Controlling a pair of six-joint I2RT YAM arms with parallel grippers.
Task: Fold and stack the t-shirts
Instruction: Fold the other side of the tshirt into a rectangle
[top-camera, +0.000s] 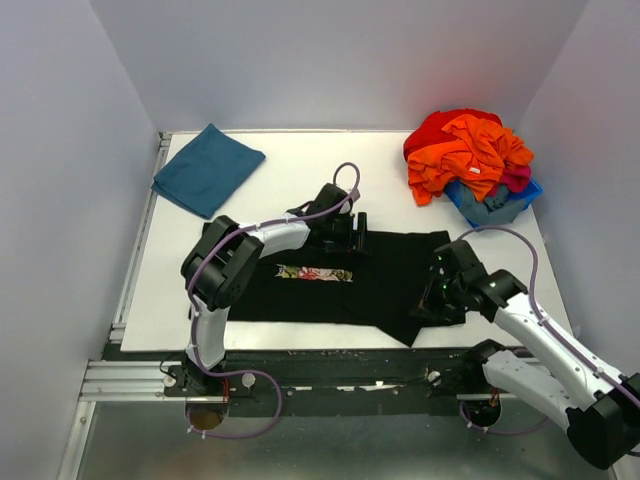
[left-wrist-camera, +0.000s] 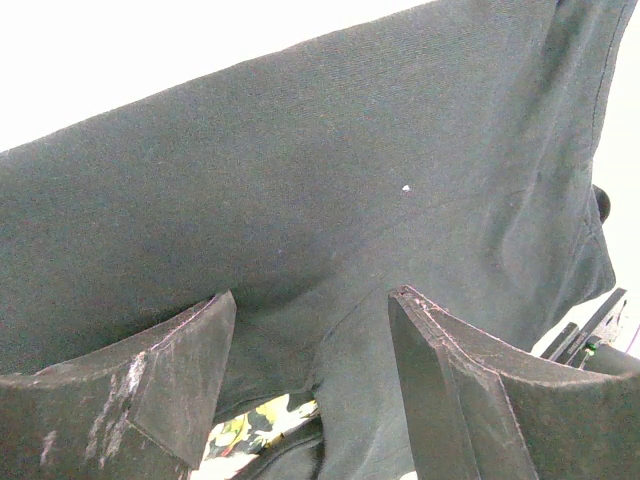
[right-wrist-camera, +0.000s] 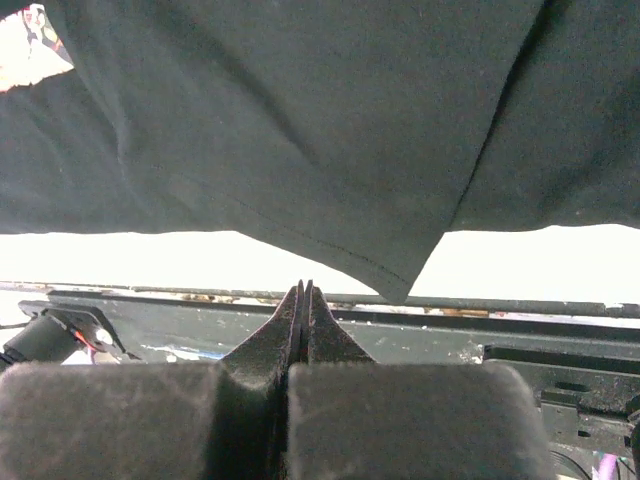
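The black t-shirt (top-camera: 380, 275) lies partly folded across the middle of the table, with a strip of its floral print (top-camera: 313, 272) showing. My left gripper (top-camera: 352, 233) is low over its far edge. In the left wrist view this gripper (left-wrist-camera: 312, 295) is open, with black cloth (left-wrist-camera: 330, 180) and a bit of print (left-wrist-camera: 250, 425) between the fingers. My right gripper (top-camera: 430, 303) is at the shirt's near right part. In the right wrist view it (right-wrist-camera: 303, 287) is shut and empty, just short of a shirt corner (right-wrist-camera: 400, 285). The teal-blue shirt (top-camera: 207, 168) lies folded at the far left.
A blue bin (top-camera: 500, 203) heaped with red and orange clothes (top-camera: 465, 150) stands at the far right corner. The table's near edge and metal rail (right-wrist-camera: 200, 310) are just on the near side of my right gripper. White walls close in on three sides.
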